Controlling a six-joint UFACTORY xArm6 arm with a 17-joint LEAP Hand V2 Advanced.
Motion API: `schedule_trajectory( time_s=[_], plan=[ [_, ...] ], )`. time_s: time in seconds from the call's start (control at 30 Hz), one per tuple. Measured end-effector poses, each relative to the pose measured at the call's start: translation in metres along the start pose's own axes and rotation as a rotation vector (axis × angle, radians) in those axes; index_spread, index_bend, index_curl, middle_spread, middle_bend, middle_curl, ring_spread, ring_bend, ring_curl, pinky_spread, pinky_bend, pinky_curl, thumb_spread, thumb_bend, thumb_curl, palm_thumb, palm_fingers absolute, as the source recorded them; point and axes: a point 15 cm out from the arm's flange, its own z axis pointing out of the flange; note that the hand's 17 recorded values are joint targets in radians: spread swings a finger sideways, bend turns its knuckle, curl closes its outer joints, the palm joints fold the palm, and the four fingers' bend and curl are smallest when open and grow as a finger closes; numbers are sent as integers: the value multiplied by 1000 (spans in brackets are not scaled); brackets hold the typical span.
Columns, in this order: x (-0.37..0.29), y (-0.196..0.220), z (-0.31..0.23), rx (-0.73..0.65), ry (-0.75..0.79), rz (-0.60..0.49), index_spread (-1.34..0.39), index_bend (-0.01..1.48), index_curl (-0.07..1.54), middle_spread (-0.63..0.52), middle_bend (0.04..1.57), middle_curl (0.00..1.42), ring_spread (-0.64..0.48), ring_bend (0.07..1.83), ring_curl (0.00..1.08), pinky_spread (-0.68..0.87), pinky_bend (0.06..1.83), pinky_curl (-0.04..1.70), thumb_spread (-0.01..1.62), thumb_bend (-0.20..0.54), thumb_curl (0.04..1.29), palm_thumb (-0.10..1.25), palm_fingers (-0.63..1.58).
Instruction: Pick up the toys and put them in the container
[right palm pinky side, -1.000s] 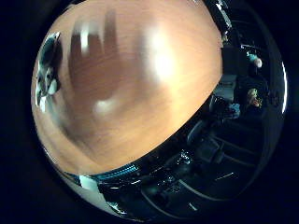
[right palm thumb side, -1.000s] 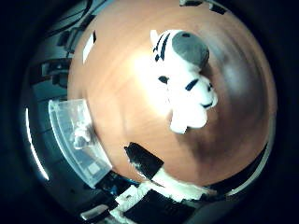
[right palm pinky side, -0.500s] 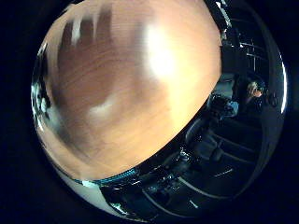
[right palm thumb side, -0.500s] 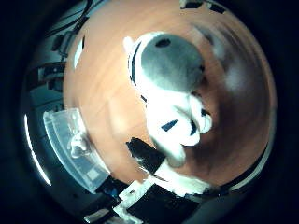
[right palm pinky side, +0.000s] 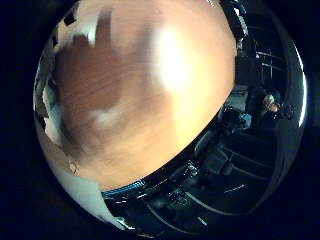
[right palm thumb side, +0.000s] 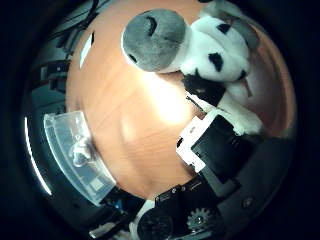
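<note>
Thumb-side palm view: plush cow (right palm thumb side: 190, 47) now fills the upper part of the frame, grey snout forward, black-and-white body behind. A second ago it lay small and whole in the middle of the wooden surface (right palm thumb side: 130, 130); half a second ago it was already larger. So the palm has closed in on the toy; the toy itself seems to have turned.

Hand (right palm thumb side: 215, 145): one of the fingers (right palm thumb side: 202, 90) reaches in from the palm and its dark tip sits against the cow's body, just below the head. Whether the fingers are curled round the toy or only resting on it, cannot tell; the others are not visible.

Container (right palm thumb side: 75, 150), clear plastic, sits at the surface edge, well apart from the cow, with one small pale toy (right palm thumb side: 80, 150) already inside.

Little-finger-side view: the dark room beyond the table, and bare wood, with a broad dark shadow that has grown over the last second, consistent with the descent.

Judgement: approach is nearly finished, grasp not yet confirmed. Next comes closing on the body, then lift and carry to the container.
</note>
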Motion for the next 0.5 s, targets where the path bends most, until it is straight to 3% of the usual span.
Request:
schedule_trajectory(
  time_s=[0.2,0.5],
  plan=[
    [10,5,-35,44,28,2,-393,951,679,-379,614,570,-213,369,233,382,182,67,958,-19,491,1025,637],
    [27,49,-137,136,63,3,-394,967,693,-441,620,639,-235,392,244,361,188,78,919,-20,536,1016,628]
  ],
)
